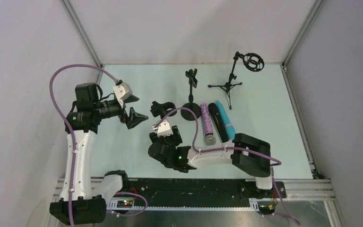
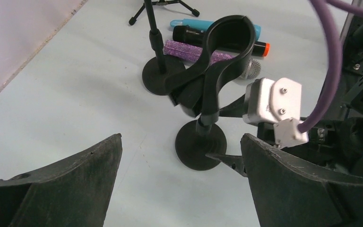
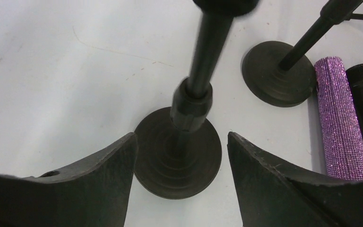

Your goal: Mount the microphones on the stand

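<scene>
Three microphones lie side by side on the table: a purple glittery one, a black one with an orange end and a teal one. A short black stand with a round base and a clip stands to their left. My right gripper is open, its jaws on either side of this stand's base and pole, not touching. My left gripper is open and empty, left of the stand. The purple microphone shows in the right wrist view.
A second round-base stand with a clip on top stands just left of the microphones. A tripod stand with a ring shock mount stands at the back right. Walls close in the table on the left, back and right.
</scene>
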Robot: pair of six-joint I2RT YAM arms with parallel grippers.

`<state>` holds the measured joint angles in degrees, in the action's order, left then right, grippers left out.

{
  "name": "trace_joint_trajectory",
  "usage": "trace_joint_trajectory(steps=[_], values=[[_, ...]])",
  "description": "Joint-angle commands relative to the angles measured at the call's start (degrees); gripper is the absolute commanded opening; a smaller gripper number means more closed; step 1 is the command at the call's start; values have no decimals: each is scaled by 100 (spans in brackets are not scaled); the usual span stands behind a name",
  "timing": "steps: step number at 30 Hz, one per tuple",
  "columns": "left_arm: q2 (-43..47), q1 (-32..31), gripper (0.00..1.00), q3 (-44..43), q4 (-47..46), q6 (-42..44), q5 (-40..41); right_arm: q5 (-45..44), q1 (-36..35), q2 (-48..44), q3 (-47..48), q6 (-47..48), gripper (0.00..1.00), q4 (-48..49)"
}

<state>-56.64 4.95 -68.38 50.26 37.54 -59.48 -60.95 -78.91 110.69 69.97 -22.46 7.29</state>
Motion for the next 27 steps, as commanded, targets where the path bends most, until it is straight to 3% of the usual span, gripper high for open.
trace_joint_trajectory(steps=[1,10,16,20,24,27], values=[[-49,50,100,-212,-78,63,-213,148,-81,-624,188,-118,77,-262],[-51,47,100,-340,-79,-68,-129,535,-85,-1973,-11,-1202,91,-2571],[-117,49,100,-448,-79,-545,323,1270,305,-3259,-387,-1808,92,-4104],[-117,50,100,-455,-85,-790,466,2182,1072,-4013,-644,-1751,91,-4663],[43,45,100,-215,-82,-656,286,3729,2713,-4382,-781,-1477,93,-5045],[167,49,100,-25,-83,-471,194,4326,3409,-4377,-837,-1079,94,-4966]])
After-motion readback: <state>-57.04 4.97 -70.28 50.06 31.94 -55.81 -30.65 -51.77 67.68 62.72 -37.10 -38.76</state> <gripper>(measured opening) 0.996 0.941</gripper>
